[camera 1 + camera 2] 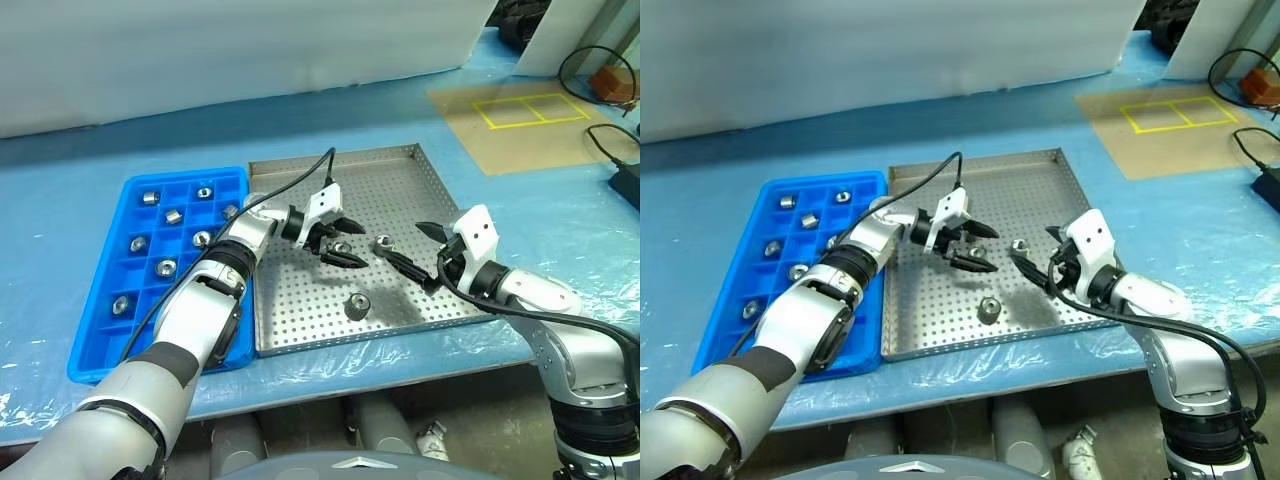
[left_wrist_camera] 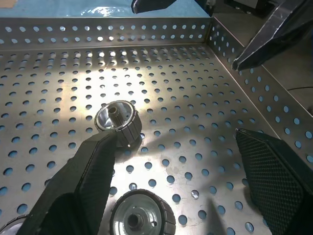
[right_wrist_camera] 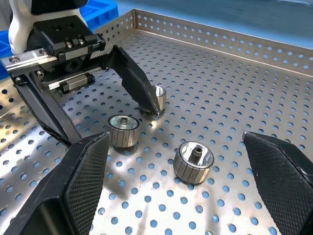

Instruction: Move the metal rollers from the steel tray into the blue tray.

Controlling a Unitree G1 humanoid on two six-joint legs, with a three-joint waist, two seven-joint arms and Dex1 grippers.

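Metal rollers [image 3: 194, 162] on steel tray [image 1: 420, 170]; one between spread left pincer [image 1: 334, 246] fingers.

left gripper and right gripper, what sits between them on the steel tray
One ribbed silver metal roller on the perforated steel tray, between the left gripper and right gripper, in the left eye view.

Shiny silver-grey metal rollers [image 3: 193, 162] with ribbed sides lie on the steel tray [image 1: 400, 190], its silver floor dotted with rows of round holes. Beside the steel tray, the bright blue tray [image 1: 95, 330] shows a square grid. A light blue plastic sheet [image 1: 330, 115] covers the table; yellow tape [image 1: 530, 108] marks a tan board.
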